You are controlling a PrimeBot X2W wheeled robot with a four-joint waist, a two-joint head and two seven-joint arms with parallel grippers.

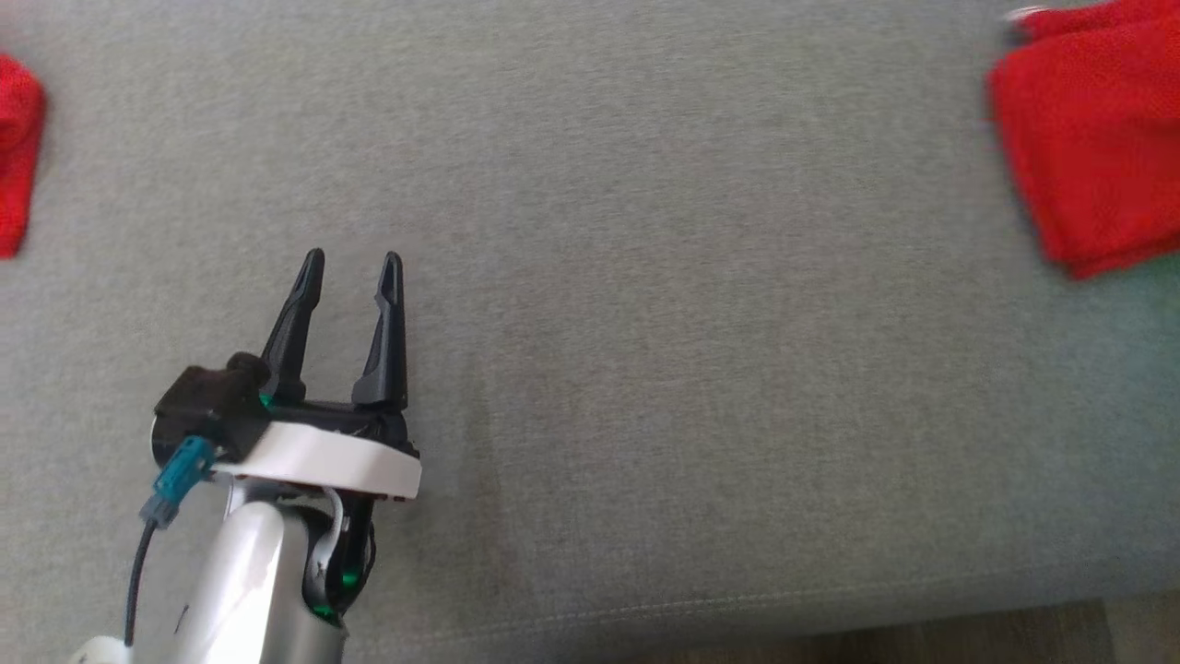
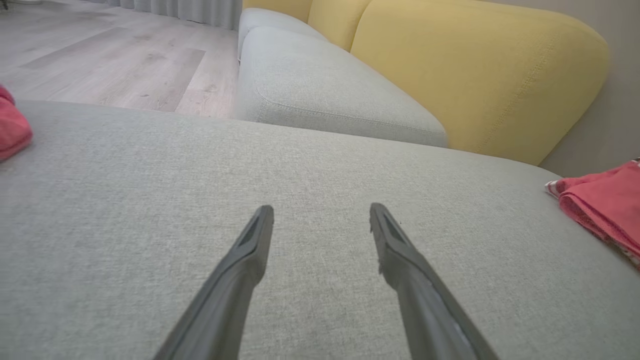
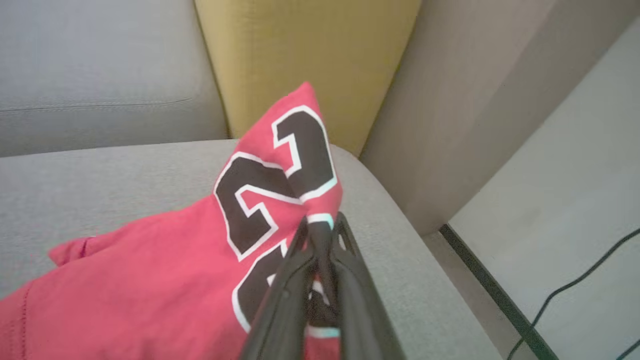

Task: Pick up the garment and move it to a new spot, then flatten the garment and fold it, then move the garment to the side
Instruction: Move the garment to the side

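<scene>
The right gripper [image 3: 322, 223] is clamped on a thin fold of the red garment [image 3: 165, 270], which lies at the right end of the grey sofa seat [image 3: 100, 185], near its edge. Such a small pinch may slip when lifted. The left gripper [image 1: 353, 263] hangs spread, empty. A black "2" [image 3: 250, 200] reads; the next digit is creased.

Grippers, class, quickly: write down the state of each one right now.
Left gripper: open, empty, above the cushion.
Right gripper: shut on the garment, pinching a raised corner.
</scene>
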